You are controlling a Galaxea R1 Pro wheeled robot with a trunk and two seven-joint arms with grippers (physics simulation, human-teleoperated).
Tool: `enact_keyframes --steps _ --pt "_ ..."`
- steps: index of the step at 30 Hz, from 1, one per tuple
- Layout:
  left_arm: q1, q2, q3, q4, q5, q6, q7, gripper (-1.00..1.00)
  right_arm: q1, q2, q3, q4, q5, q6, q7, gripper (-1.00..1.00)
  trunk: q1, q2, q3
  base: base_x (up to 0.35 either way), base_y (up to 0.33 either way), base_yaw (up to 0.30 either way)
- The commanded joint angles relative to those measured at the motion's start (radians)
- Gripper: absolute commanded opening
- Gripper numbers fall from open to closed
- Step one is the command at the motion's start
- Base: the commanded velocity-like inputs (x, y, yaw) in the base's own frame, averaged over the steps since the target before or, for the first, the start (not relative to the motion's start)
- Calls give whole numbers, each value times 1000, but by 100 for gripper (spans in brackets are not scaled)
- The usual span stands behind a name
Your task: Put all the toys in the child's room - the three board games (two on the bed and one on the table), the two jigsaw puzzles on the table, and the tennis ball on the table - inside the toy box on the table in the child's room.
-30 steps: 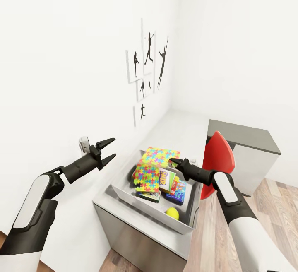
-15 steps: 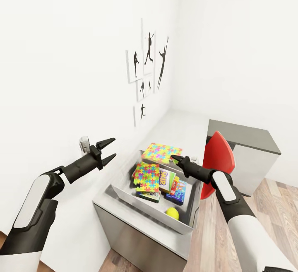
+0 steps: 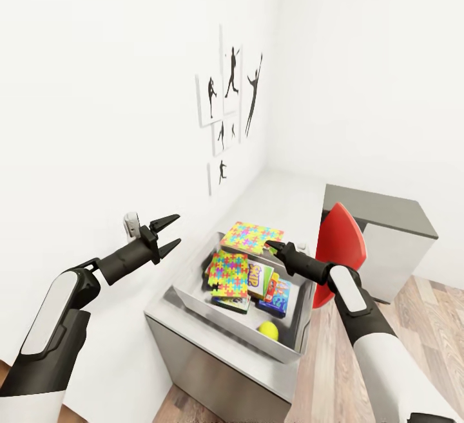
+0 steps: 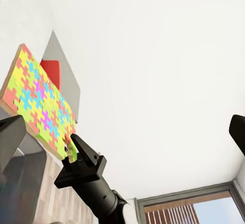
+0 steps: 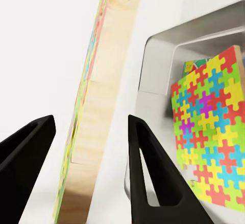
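The light grey toy box (image 3: pixel 193 299) sits on the near end of the table (image 3: pixel 283 197). Inside it lie one jigsaw puzzle (image 3: pixel 227 273), the white-green board game (image 3: pixel 260 279), the blue one (image 3: pixel 277 295), a third box (image 3: pixel 232 305) under the puzzle, and the tennis ball (image 3: pixel 268 330). My right gripper (image 3: pixel 274 246) is shut on a corner of the other jigsaw puzzle (image 3: pixel 250 236), holding it over the box's far end. The right wrist view has that board's edge (image 5: pixel 97 132) between the fingers and the boxed puzzle (image 5: pixel 209 147) beyond. My left gripper (image 3: pixel 166 233) hangs open beside the wall.
A red chair (image 3: pixel 341 243) stands right of the table, close behind my right forearm. A dark grey cabinet (image 3: pixel 380 210) sits beyond it. Black silhouette pictures (image 3: pixel 229 101) hang on the white wall. Wood-plank floor (image 3: pixel 425 320) lies to the right.
The right gripper has drawn the held puzzle slightly up and toward the box's far end, so it lies flatter. The left arm has not moved.
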Motion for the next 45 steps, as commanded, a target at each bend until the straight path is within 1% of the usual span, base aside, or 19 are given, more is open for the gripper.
enact_keyframes --steps 1,16,20,28,45 --pt "-1 0 1 -1 11 3 10 100 -1 0 -3 0 6 5 6 -100 1 -2 -4 0 0 0" --pt "-1 0 1 -1 11 3 10 100 -4 3 -3 5 6 6 4 -100 1 -2 -27 0 0 7" --pt "-1 0 1 -1 11 3 10 100 -4 7 -2 5 6 7 4 -100 1 -2 -33 0 0 44" --pt "-1 0 1 -1 11 3 10 100 -5 14 -2 5 6 7 4 -100 1 -2 -46 0 0 69" --pt "-1 0 1 -1 11 3 10 100 -5 16 -3 5 6 7 4 -100 1 -2 -74 0 0 82"
